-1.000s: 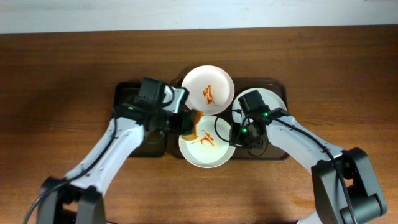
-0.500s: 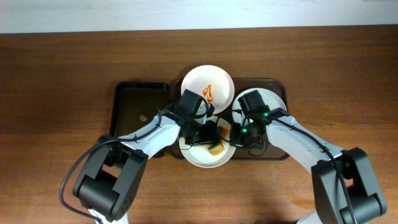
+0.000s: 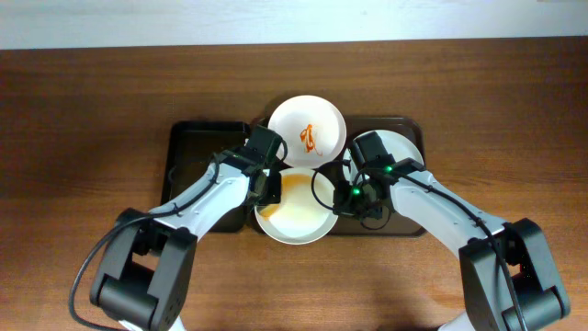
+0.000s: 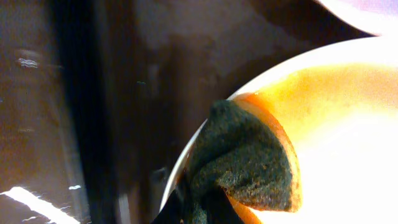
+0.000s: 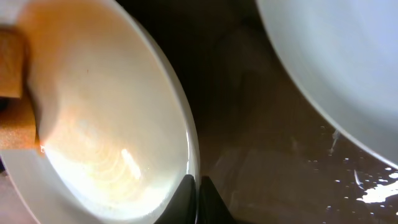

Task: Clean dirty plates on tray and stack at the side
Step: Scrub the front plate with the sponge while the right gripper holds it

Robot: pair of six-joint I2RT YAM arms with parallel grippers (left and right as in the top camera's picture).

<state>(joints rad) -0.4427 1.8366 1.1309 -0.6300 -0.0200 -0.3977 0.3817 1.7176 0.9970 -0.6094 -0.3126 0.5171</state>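
On the dark wood-grain table [image 3: 92,110] below a pale wall strip [image 3: 276,18], left gripper [image 3: 269,195] clenched on green-and-orange sponge [image 4: 249,162] at smeared front plate [image 3: 299,221] left rim, right gripper [image 3: 343,196] pinching its right rim, plate over brown tray [image 3: 409,225] near edge.

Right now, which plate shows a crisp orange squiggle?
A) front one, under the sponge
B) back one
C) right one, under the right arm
B: the back plate carries a sharp squiggle. The front plate shows only a smeared orange film beside the sponge, and the visible part of the right plate looks plain.
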